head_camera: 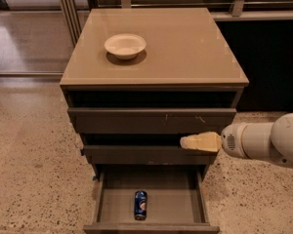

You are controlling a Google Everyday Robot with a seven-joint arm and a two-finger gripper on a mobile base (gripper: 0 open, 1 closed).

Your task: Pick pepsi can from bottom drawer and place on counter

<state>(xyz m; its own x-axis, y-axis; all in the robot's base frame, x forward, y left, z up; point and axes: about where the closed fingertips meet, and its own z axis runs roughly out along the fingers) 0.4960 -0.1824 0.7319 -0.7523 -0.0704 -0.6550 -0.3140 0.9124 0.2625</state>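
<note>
The pepsi can lies on its side in the open bottom drawer, near the drawer's front middle. The counter is the tan top of the drawer cabinet. My gripper comes in from the right on a white arm, its cream fingers pointing left in front of the middle drawer, above and right of the can. It holds nothing that I can see.
A white bowl sits on the counter's left part. The two upper drawers are nearly closed. Speckled floor lies on both sides of the cabinet. A dark wall and a rail run behind it.
</note>
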